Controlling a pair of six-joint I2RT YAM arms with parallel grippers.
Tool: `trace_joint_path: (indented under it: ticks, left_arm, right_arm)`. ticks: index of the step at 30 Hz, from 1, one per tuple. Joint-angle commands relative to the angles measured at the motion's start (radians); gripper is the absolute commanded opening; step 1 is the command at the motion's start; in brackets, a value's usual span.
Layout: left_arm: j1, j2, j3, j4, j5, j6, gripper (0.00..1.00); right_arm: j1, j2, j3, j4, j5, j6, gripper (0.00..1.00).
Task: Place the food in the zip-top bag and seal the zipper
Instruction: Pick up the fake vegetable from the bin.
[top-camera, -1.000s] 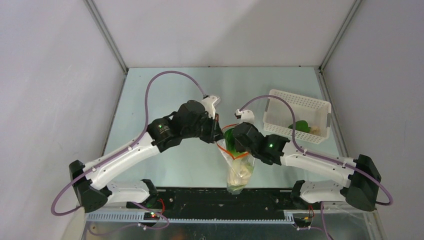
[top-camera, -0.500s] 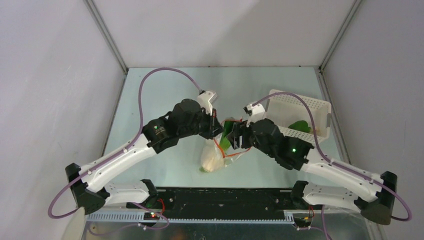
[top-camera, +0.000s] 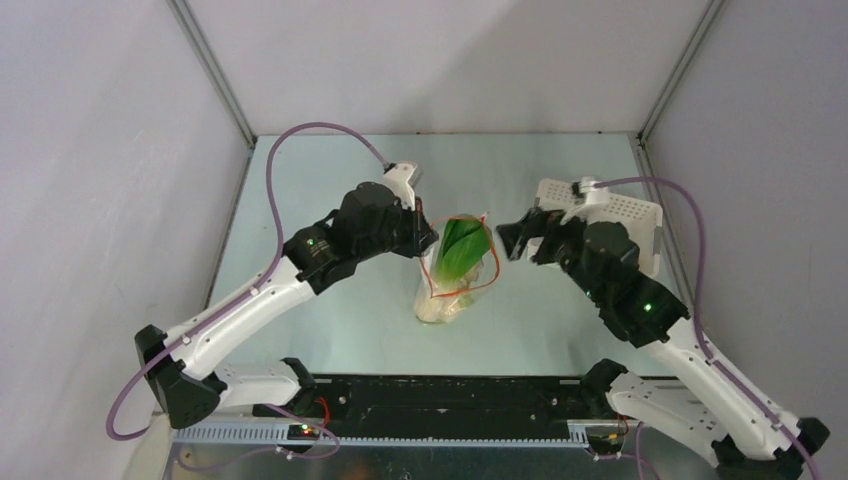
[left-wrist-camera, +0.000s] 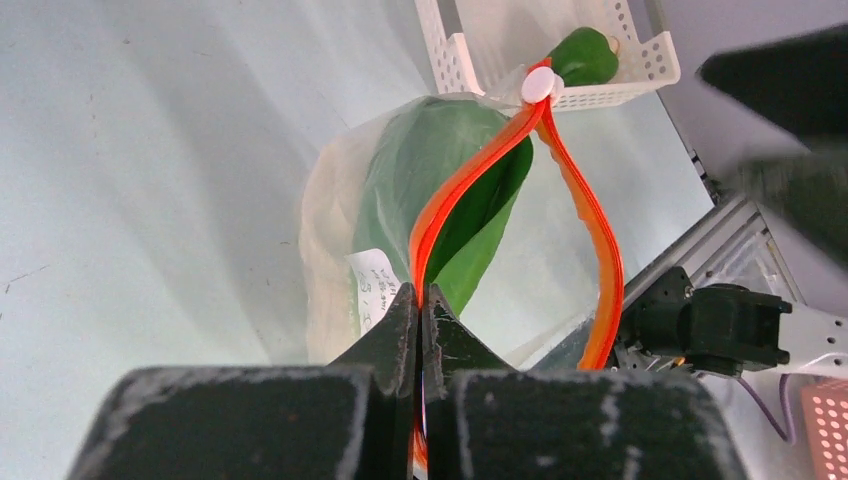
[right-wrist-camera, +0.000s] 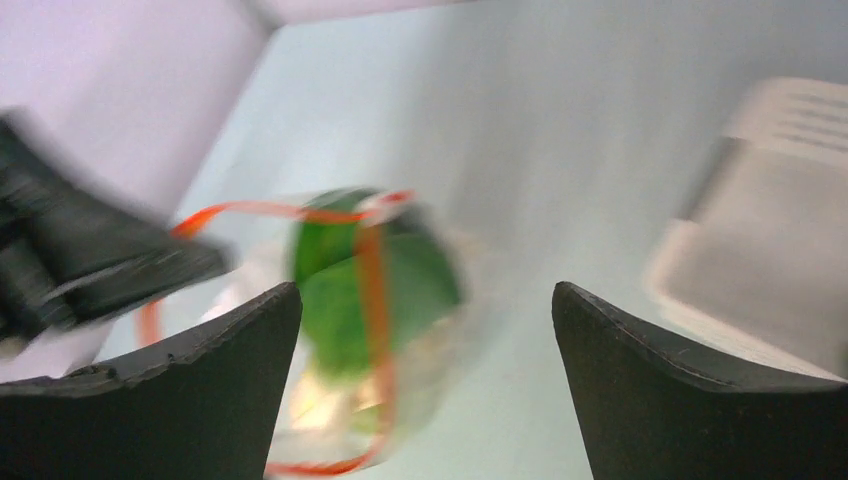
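Observation:
The clear zip-top bag (top-camera: 452, 285) hangs upright at the table's middle, its mouth wide. The orange-red zipper (top-camera: 492, 262) forms an open loop. A green leafy piece of food (top-camera: 462, 245) stands in the bag above cream pieces (top-camera: 437, 305). My left gripper (top-camera: 424, 238) is shut on the left end of the zipper (left-wrist-camera: 470, 190), with the bag (left-wrist-camera: 335, 220) and the green piece (left-wrist-camera: 440, 160) just beyond my left gripper (left-wrist-camera: 421, 300). My right gripper (top-camera: 508, 238) stands open and empty to the right of the bag. In the blurred right wrist view my right gripper (right-wrist-camera: 425, 290) faces the bag (right-wrist-camera: 440, 330).
The white perforated basket (top-camera: 632, 212) sits at the back right, partly under my right arm. Another green piece (left-wrist-camera: 583, 55) lies in the basket (left-wrist-camera: 610, 85). Grey walls close in the table on three sides.
My right gripper has opened, let go of the green piece in the bag, and pulled back right toward the basket. My left gripper has carried the bag away from the near edge.

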Motion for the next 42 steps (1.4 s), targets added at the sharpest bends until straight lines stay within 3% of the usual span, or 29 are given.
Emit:
trace_joint_path:
  ticks: [1, 7, 17, 26, 42]
  left_arm:
    - [0.032, -0.014, 0.020, 0.083, 0.007, -0.021, 0.00]
    - [0.074, -0.043, 0.032, 0.035, -0.029, -0.004, 0.00]
    - [0.113, -0.079, 0.000, 0.013, -0.098, 0.042, 0.01]
    - [0.167, -0.031, -0.052, 0.054, -0.024, 0.027, 0.00]
    - [0.189, -0.024, -0.069, 0.104, 0.060, 0.037, 0.00]
  right_arm:
    - [-0.224, 0.007, 0.033, -0.161, 0.103, 0.067, 0.99]
    - [-0.685, 0.129, 0.036, -0.290, -0.014, 0.019, 0.99]
    - [-1.019, 0.430, 0.042, -0.223, -0.088, -0.102, 0.99]
    - [-1.032, 0.583, 0.051, -0.031, -0.157, -0.214, 0.99]
    - [-0.926, 0.846, 0.152, -0.156, -0.050, -0.226, 1.00]
